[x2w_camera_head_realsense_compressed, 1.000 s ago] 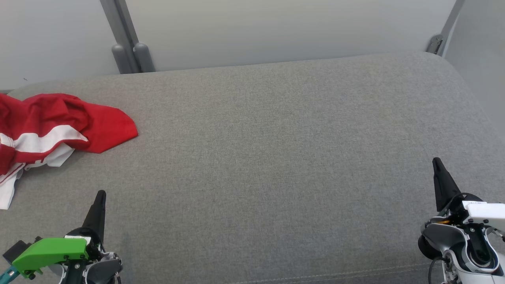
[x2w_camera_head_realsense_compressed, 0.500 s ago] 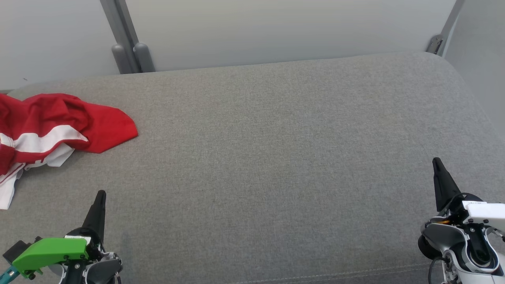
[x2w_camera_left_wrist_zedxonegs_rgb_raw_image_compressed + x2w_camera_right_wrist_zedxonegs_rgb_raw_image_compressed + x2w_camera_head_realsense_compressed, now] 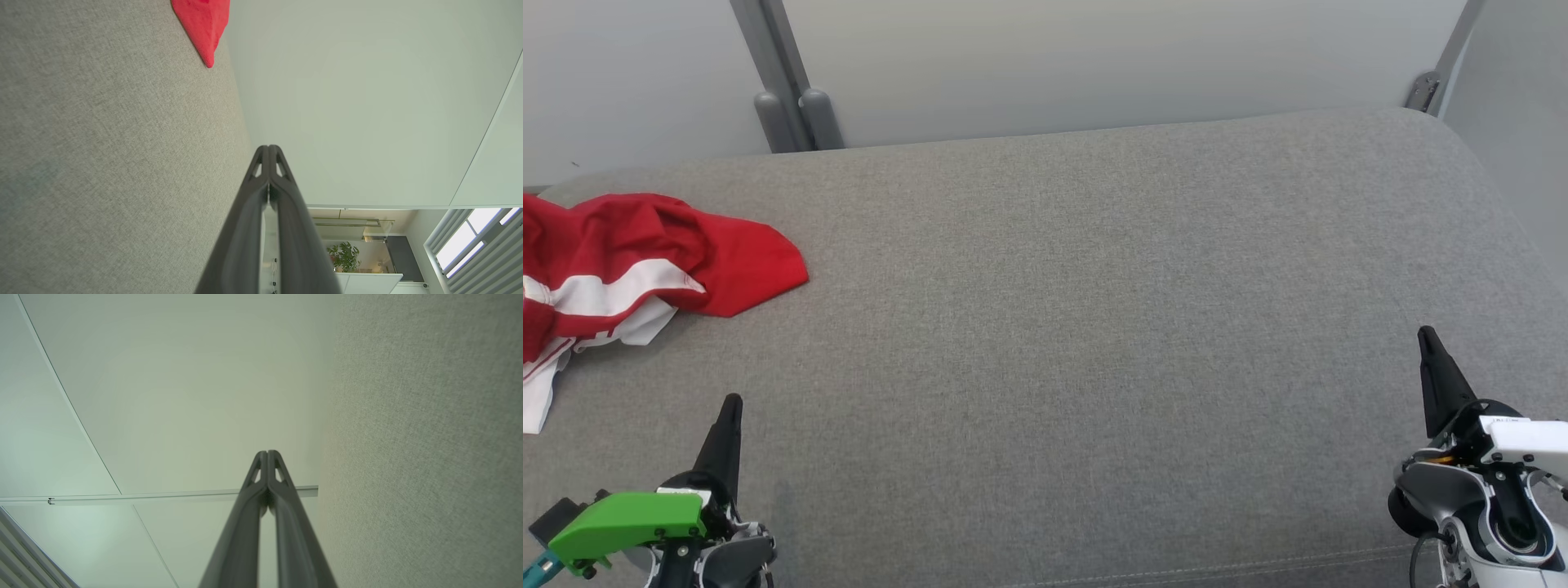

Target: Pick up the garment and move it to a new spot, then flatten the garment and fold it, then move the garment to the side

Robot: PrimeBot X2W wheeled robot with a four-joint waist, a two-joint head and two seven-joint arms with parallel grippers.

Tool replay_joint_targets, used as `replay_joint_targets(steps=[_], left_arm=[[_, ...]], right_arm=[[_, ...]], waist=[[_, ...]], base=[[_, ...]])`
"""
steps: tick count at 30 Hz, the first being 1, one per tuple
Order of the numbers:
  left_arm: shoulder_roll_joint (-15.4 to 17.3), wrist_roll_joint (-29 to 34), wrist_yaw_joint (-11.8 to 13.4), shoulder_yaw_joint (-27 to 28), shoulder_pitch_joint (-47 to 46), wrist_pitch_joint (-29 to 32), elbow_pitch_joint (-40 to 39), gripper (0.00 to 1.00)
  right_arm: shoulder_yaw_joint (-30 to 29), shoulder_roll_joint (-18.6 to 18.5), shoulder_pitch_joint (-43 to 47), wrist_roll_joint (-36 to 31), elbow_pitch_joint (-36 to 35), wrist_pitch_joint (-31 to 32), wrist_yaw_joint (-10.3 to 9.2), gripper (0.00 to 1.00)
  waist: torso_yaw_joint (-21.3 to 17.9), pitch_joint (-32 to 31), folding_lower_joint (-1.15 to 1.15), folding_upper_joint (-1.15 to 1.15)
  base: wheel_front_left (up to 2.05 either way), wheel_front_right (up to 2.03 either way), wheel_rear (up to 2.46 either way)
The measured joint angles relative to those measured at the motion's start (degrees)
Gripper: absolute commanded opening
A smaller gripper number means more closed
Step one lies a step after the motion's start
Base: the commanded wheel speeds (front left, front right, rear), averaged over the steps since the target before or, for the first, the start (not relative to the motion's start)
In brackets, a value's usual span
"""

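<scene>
A crumpled red garment (image 3: 645,253) with white stripes lies at the far left of the grey upholstered surface (image 3: 1094,327), running off the left edge of the head view. One red corner of the garment (image 3: 202,24) shows at the top of the left wrist view. My left gripper (image 3: 732,402) rests at the lower left, well short of the garment, fingers shut with nothing between them; its tips (image 3: 269,148) meet in the left wrist view. At the lower right my right gripper (image 3: 1425,333) is shut and empty too, tips (image 3: 267,452) touching.
A pale wall panel (image 3: 1094,57) rises behind the surface, with a grey post and two rounded stubs (image 3: 796,118) at the back left and a bracket (image 3: 1421,90) at the back right. The surface rounds off at its right edge.
</scene>
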Motion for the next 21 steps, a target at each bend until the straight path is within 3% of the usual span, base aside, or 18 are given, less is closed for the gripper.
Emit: replay_joint_targets(steps=[4,5,21], left_arm=[[-0.3,0.0,0.1,-0.2,0.9,0.0,1.4,0.00],[-0.6,0.0,0.1,-0.2,1.4,0.0,2.1,1.00],[-1.2,0.8,0.1,-1.3,2.8,-2.0,1.0,1.00]], right_arm=[[0.1,0.5,0.9,0.0,1.4,0.0,-0.02,0.00],[0.1,0.9,1.6,0.0,2.0,0.0,-0.04,1.00],[1.9,1.4,3.0,0.0,0.8,-1.2,-0.09,1.00]], waist=[[0.0,0.0,0.00,0.00],[0.0,0.0,0.00,0.00],[-0.1,0.1,0.00,0.00]], base=[[0.00,0.00,0.00],[0.00,0.00,0.00],[0.00,0.00,0.00]])
